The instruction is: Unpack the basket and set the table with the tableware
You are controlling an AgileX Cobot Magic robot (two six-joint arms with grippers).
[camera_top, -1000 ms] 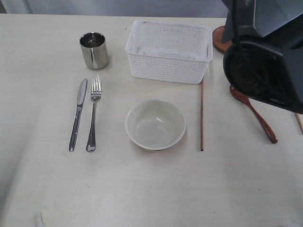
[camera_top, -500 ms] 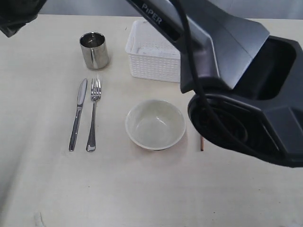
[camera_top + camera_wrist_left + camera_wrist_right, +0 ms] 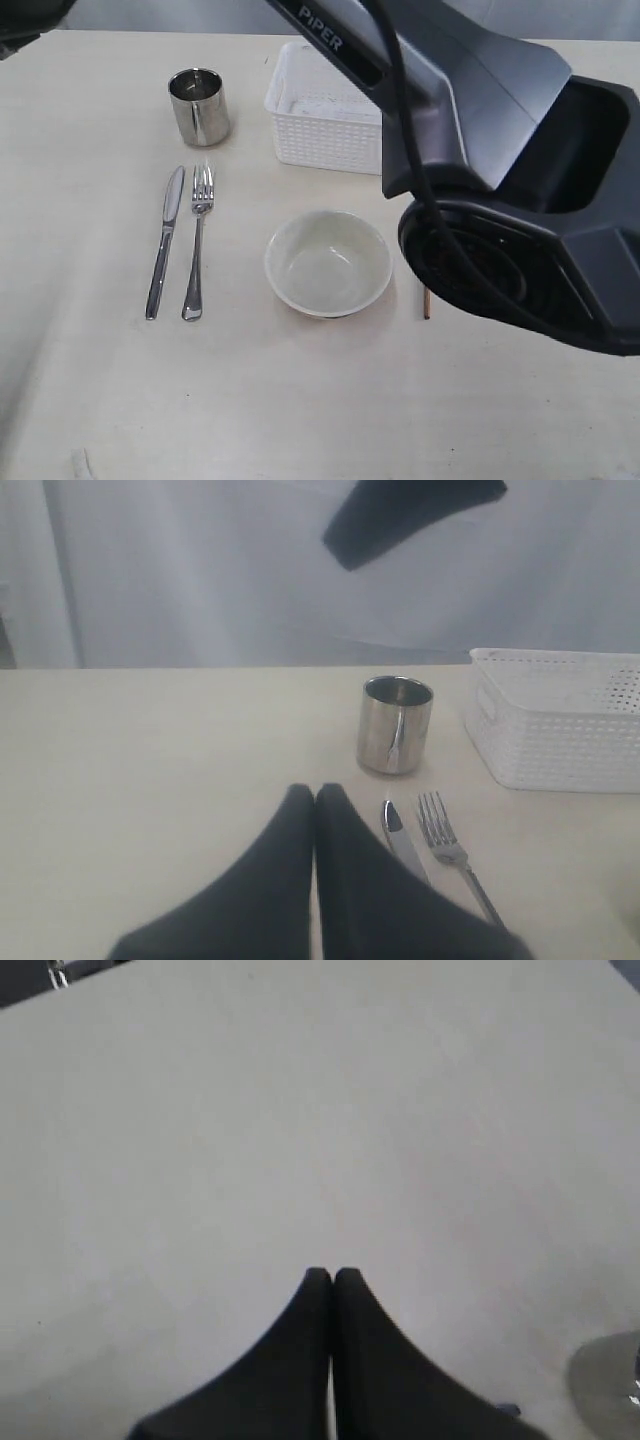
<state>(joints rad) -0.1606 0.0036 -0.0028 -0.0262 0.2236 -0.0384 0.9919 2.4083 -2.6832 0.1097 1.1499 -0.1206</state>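
Note:
The white basket [image 3: 320, 125] stands at the back of the table [image 3: 300, 400], its right part hidden by my right arm [image 3: 500, 200]. A steel cup [image 3: 198, 105] stands left of it. Knife [image 3: 165, 240] and fork [image 3: 197, 240] lie side by side left of the off-white bowl [image 3: 327, 262]. Only the tip of a chopstick [image 3: 426, 303] shows under the arm. My left gripper [image 3: 315, 792] is shut and empty, above the table near the knife [image 3: 403, 838], fork [image 3: 448, 845], cup [image 3: 396, 725] and basket [image 3: 560, 725]. My right gripper [image 3: 332, 1275] is shut and empty over bare tabletop.
The right arm's dark body fills the right side of the exterior view and hides whatever lies there. A dark part of the right arm [image 3: 25, 15] shows at the top left corner. A blurred grey shape [image 3: 612, 1375] sits at the edge of the right wrist view.
The right arm has swung across the exterior view, covering the plate, the spoon and most of the chopstick. The right arm's dark hand end has drawn back into the top left corner.

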